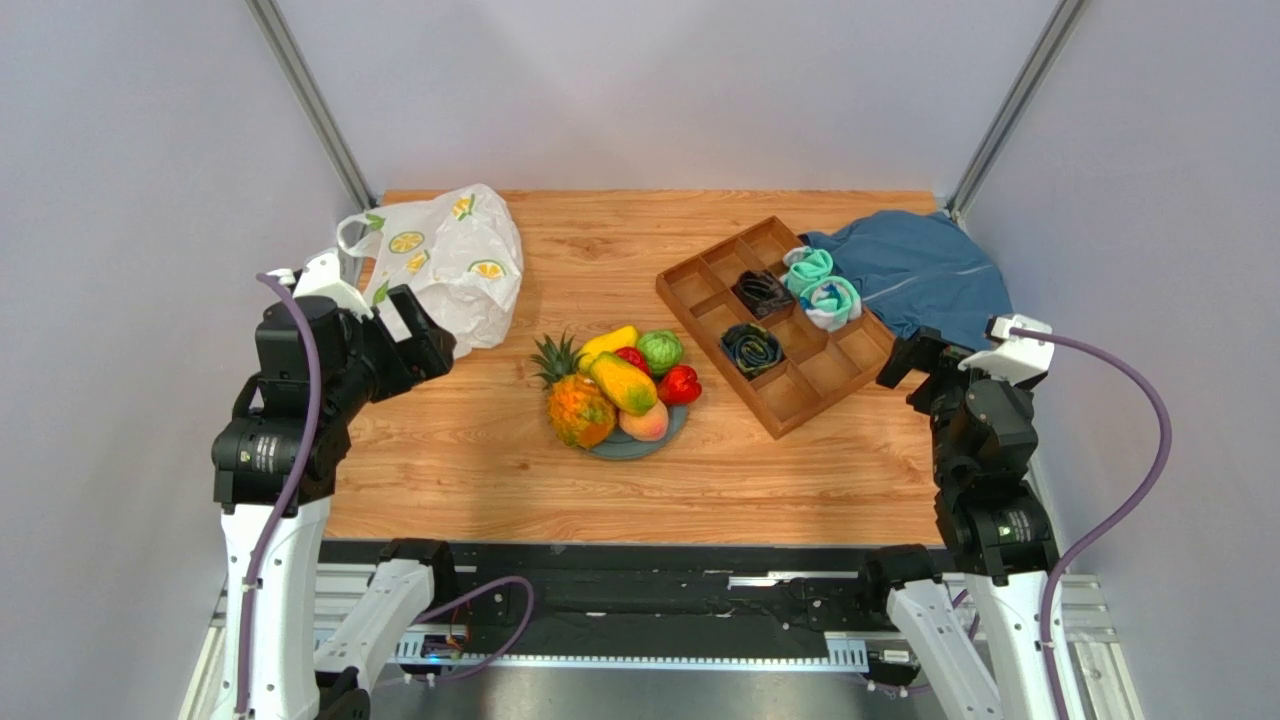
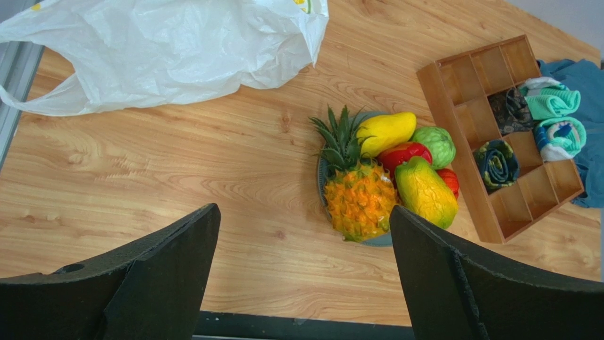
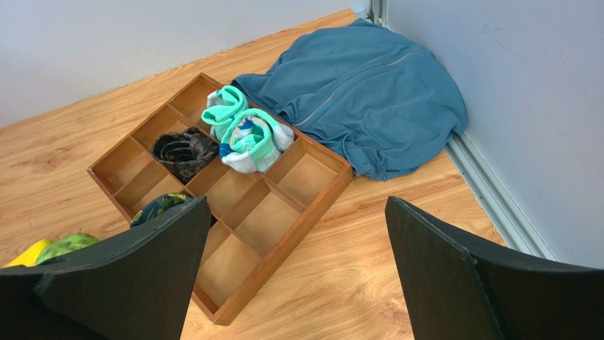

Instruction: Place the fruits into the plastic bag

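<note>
The toy fruits lie heaped on a grey-blue plate (image 1: 609,449) mid-table: an orange pineapple (image 1: 576,402), a yellow fruit (image 1: 609,344), a mango (image 1: 625,384), a green round fruit (image 1: 658,350), two red ones (image 1: 681,386) and a peach (image 1: 645,425). The white plastic bag (image 1: 451,263) with citrus prints lies crumpled at the far left. My left gripper (image 1: 428,333) is open and empty, raised between bag and plate; its wrist view shows the pineapple (image 2: 360,202), the mango (image 2: 425,191) and the bag (image 2: 163,49). My right gripper (image 1: 902,360) is open and empty, by the tray's right corner.
A wooden compartment tray (image 1: 834,401) sits right of the plate, holding rolled teal socks (image 1: 819,285) and black socks (image 1: 751,348). A blue cloth (image 1: 917,270) lies behind it at the far right corner. The right wrist view shows the tray (image 3: 283,244) and the cloth (image 3: 361,106).
</note>
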Tool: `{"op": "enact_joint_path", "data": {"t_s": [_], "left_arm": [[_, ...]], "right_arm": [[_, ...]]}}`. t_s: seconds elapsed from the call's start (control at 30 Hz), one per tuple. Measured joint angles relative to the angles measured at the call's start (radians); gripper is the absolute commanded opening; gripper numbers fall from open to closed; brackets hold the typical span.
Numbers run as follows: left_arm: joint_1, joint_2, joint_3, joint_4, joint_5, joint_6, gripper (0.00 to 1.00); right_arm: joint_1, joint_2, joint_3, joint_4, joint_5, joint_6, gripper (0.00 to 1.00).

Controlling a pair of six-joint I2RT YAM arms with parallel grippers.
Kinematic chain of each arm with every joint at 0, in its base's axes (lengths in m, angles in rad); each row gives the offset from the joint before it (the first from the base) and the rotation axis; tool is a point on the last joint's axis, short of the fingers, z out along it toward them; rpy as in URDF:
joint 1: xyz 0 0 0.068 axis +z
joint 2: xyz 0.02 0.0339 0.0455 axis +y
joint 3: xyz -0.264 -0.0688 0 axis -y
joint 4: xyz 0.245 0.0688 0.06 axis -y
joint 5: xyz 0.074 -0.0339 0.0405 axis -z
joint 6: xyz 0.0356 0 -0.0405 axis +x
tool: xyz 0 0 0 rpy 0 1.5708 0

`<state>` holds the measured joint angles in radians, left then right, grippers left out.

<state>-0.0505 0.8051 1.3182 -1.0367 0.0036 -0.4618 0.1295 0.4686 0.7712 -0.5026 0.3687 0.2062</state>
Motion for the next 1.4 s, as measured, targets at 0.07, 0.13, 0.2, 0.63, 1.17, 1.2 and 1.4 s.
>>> {"op": "enact_joint_path", "data": {"t_s": [0.07, 0.13, 0.2, 0.63, 1.17, 1.2, 1.4], "left_arm": [[0.000, 0.001, 0.000, 0.000, 0.000, -0.003, 0.99], [0.000, 0.006, 0.000, -0.001, -0.001, -0.003, 0.99], [0.000, 0.012, 0.000, -0.002, -0.001, -0.004, 0.99], [0.017, 0.059, -0.001, 0.055, 0.055, -0.067, 0.99], [0.330, 0.315, -0.304, 0.465, 0.086, -0.317, 0.95], [0.335, 0.347, -0.304, 0.494, 0.079, -0.323, 0.94], [0.341, 0.536, -0.304, 0.630, 0.071, -0.373, 0.90]], "right_arm": [[0.000, 0.002, 0.000, -0.004, 0.009, 0.005, 1.00], [0.000, 0.004, 0.000, -0.010, 0.029, 0.008, 1.00], [0.000, 0.005, 0.000, -0.010, 0.055, 0.012, 1.00], [0.000, 0.050, 0.055, -0.014, 0.030, 0.013, 0.99], [0.000, 0.166, 0.098, -0.089, -0.209, 0.035, 0.94], [0.000, 0.171, 0.098, -0.089, -0.219, 0.038, 0.94], [0.000, 0.224, 0.098, -0.090, -0.243, 0.037, 0.95]]}}
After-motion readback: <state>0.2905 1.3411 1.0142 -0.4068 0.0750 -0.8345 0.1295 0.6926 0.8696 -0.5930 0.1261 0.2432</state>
